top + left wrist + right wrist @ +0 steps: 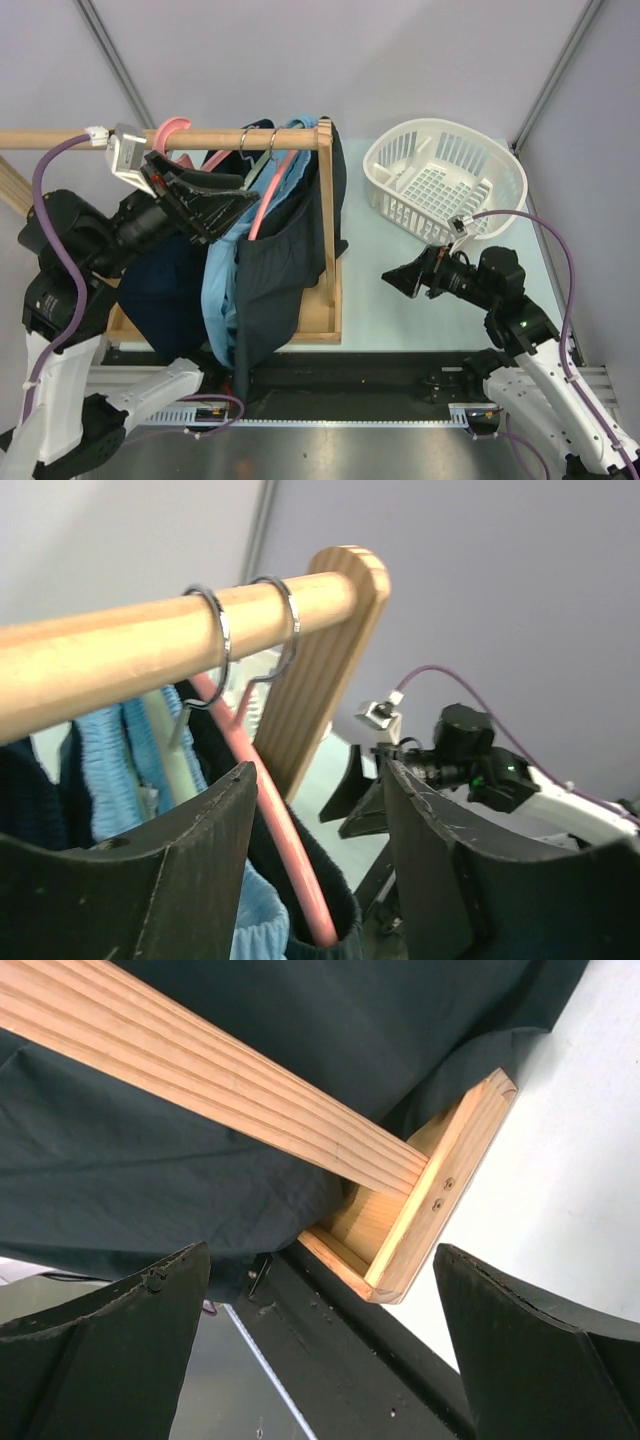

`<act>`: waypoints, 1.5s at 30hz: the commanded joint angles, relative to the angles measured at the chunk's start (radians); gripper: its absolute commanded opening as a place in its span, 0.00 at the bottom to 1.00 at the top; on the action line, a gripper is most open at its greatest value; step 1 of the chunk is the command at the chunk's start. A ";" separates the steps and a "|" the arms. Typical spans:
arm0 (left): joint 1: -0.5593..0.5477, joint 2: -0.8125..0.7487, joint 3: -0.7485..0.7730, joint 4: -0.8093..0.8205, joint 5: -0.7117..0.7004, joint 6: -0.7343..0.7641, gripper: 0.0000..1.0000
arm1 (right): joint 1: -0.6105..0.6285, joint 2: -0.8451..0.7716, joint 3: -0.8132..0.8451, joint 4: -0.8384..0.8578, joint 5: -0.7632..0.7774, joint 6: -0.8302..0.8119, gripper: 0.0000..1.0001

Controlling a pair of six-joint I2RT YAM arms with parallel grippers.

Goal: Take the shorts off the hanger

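Observation:
Three shorts hang on a wooden rod [60, 139]: a dark pair [275, 290] at the right on a pink hanger [262, 205], a light blue pair [218, 280] in the middle and another dark pair [160, 290] at the left. My left gripper [238, 205] is open just under the rod. In the left wrist view its jaws [318, 800] straddle the pink hanger arm [270, 820] and the dark waistband [340, 900] without touching them. My right gripper [398, 280] is open and empty to the right of the rack. Its wrist view [320, 1260] faces the dark shorts [150, 1160].
The rack's wooden base frame [330, 300] and upright post [250, 1090] stand between the arms. A white plastic basket [445, 180] sits at the back right. Metal hanger hooks [215, 640] loop over the rod [100, 650]. The table's black front rail [380, 1380] runs below.

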 commanded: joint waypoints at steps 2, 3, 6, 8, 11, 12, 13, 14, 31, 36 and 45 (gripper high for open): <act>-0.089 0.096 0.169 -0.205 -0.193 0.119 0.56 | 0.004 0.008 0.024 0.037 -0.001 0.002 1.00; -0.109 0.116 0.198 -0.233 -0.228 0.139 0.55 | 0.003 0.011 0.019 0.042 0.002 0.002 1.00; -0.201 0.188 0.301 -0.334 -0.368 0.165 0.55 | 0.004 0.020 0.019 0.048 0.008 0.005 1.00; -0.327 0.228 0.355 -0.397 -0.601 0.199 0.55 | 0.004 0.028 0.019 0.052 0.005 0.011 1.00; -0.406 0.258 0.373 -0.417 -0.679 0.213 0.54 | 0.004 0.031 0.022 0.048 0.008 0.006 1.00; -0.429 0.265 0.381 -0.430 -0.737 0.219 0.54 | 0.006 0.031 0.024 0.046 0.010 0.005 1.00; -0.476 0.277 0.389 -0.439 -0.782 0.222 0.54 | 0.004 0.033 0.024 0.045 0.009 0.003 1.00; -0.498 0.291 0.405 -0.447 -0.823 0.224 0.53 | 0.004 0.033 0.024 0.046 0.010 0.003 1.00; -0.612 0.339 0.412 -0.471 -1.020 0.221 0.40 | 0.003 0.031 0.007 0.039 0.016 -0.005 1.00; -0.616 0.350 0.410 -0.480 -1.008 0.216 0.40 | 0.004 0.031 0.010 0.033 0.018 -0.008 1.00; -0.616 0.336 0.412 -0.439 -1.025 0.230 0.20 | 0.004 0.033 0.022 0.029 0.013 -0.008 1.00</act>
